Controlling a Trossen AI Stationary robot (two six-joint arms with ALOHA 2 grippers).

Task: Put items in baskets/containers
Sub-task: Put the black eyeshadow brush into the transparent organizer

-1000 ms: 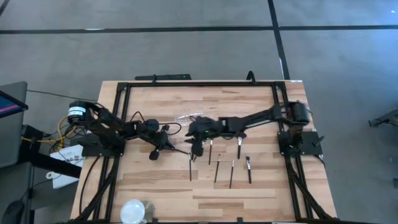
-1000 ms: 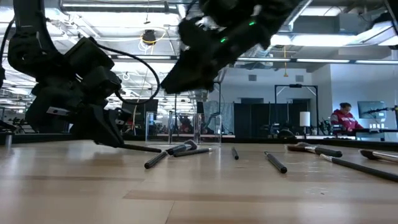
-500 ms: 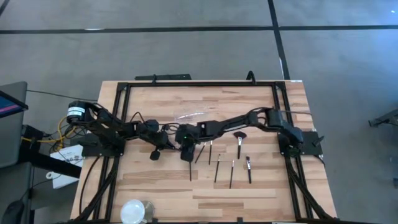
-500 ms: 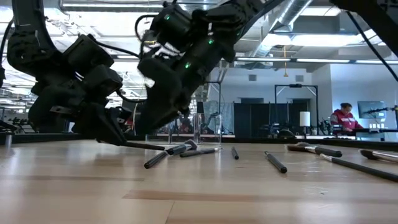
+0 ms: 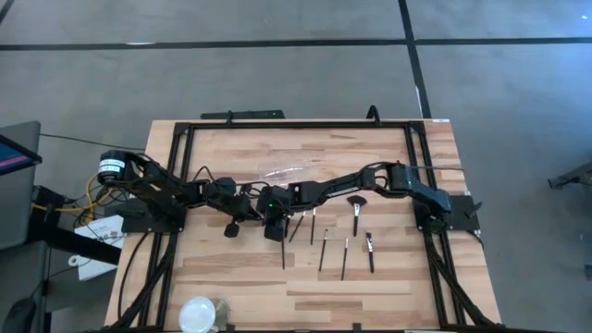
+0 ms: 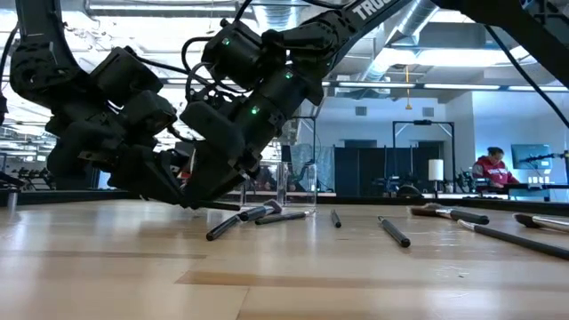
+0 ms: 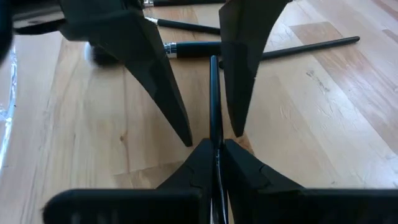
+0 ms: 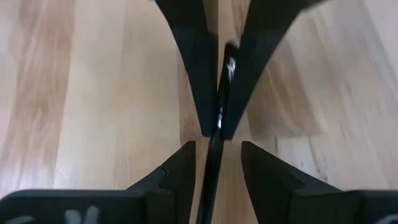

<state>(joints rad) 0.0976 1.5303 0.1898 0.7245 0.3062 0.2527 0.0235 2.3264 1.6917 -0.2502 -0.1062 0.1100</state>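
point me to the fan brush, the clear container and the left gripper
fan brush (image 5: 355,201), high view, on its spread bristles.
clear container (image 5: 283,174), high view, on its glassy wall.
left gripper (image 7: 214,152), left wrist view, between the fingertips, shut on a brush handle.

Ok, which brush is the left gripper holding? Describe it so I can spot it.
Start where the two arms meet at the table's middle. The left gripper is shut on a thin dark makeup brush, which runs on between the right gripper's open fingers. Unlike the other brushes, it sits in the grippers.

Slim brush (image 8: 214,146) between parted right gripper (image 8: 214,163) fingers (over wood)
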